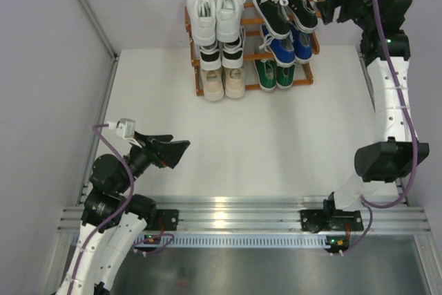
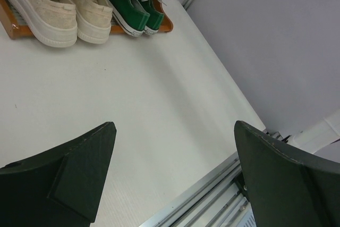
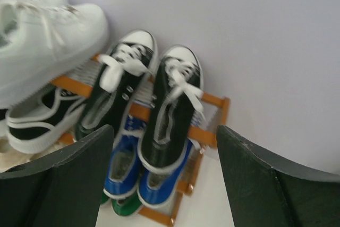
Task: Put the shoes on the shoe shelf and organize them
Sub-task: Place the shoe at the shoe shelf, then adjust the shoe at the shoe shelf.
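Six pairs of shoes sit on the shoe shelf [image 1: 252, 88], which stands at the far edge of the bench [image 1: 242, 150] against the back wall.

Starting at the left, we see the left gripper [image 1: 176, 151] raised over the near left part of the bench. Its fingers are spread wide and hold nothing. The shelf lies well apart from it, ahead and to its right, with a broad stretch of white bench between them. A side wall [image 1: 41, 101] runs close along the bench's left edge, and a metal rail [image 1: 228, 215] lines the near edge by the arm bases.

On the shelf's left half, the white pair [image 1: 216, 8] fills the top tier, the lower black pair [image 1: 221, 53] sits under it on the middle tier, and the beige pair [image 1: 224, 82] is lowest. On the right half, the green pair [image 1: 275, 74] is lowest, the blue pair [image 1: 290, 45] sits above it, and the top black pair [image 1: 285, 6] crowns the stack.

Furthest right, the right gripper [image 1: 324, 6] hangs just beside the top black pair, level with that tier, its fingers spread and pinching nothing. In its wrist view both black shoes lie ahead between the fingers, toes toward the back wall. We cannot tell whether a finger touches the nearer shoe. A narrower strip of bench runs along the shelf's right end.
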Controlling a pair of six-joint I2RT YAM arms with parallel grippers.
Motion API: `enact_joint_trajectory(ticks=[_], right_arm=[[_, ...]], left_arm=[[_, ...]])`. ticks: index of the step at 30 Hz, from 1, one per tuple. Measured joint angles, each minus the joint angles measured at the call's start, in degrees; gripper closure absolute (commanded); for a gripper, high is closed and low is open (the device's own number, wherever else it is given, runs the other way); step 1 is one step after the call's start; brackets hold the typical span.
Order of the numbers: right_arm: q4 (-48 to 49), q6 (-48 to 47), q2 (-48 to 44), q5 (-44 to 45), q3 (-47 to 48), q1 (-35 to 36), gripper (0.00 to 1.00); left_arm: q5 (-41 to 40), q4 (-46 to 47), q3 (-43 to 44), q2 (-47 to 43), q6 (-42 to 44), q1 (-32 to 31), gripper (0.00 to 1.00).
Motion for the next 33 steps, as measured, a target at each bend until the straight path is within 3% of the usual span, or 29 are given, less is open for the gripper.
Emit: enact_joint_trajectory(ticks=[5,17,30,33], right_arm=[[-4.11,-1.46,-1.68,-2.75,-4.81,-7.82,0.21],[-6.54,-5.07,1.66,-15.41,-7.26,-9.55,0.24],[-4.0,-1.84,9.99,-10.1,-2.64,-5.42,0.37],[-3.89,-2.49,10.01,-7.48,-1.95,-3.58,0.46]], left_arm=[[0.0,-0.04,0.0,0.0,0.02,0.0,0.02],[0.07,-0.31,-0.02,-1.2,-0.39,0.0,0.02],[0.07,-0.39,-0.81,-1.27,-1.14,0.0,0.02],[0.07,-0.37,-1.09,-1.27,-1.14,0.0,0.02]])
